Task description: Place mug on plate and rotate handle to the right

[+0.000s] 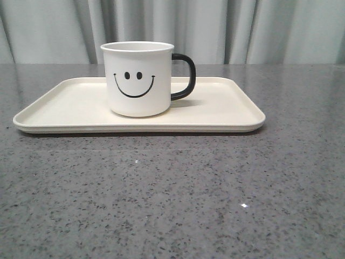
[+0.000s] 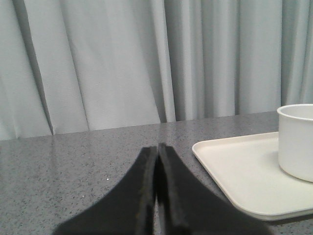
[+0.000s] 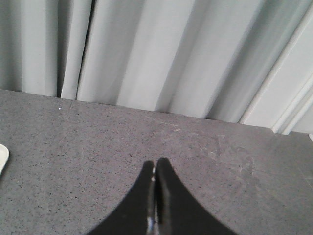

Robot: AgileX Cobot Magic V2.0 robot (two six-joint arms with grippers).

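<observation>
The white mug [image 1: 138, 79] with a black smiley face stands upright on the cream plate [image 1: 226, 110], left of its middle. Its black handle [image 1: 185, 76] points right. Neither gripper shows in the front view. In the left wrist view my left gripper [image 2: 157, 147] is shut and empty, over bare table to the left of the plate [image 2: 239, 169]; the mug's side [image 2: 297, 139] shows at the frame edge. In the right wrist view my right gripper [image 3: 155, 163] is shut and empty over bare table, with a sliver of the plate [image 3: 2, 159] at the edge.
The grey speckled table [image 1: 172, 194] stretches in front of the plate. A pale curtain [image 1: 215, 27] hangs behind the table's far edge. A white frame or wall edge [image 3: 293, 88] stands at the back in the right wrist view.
</observation>
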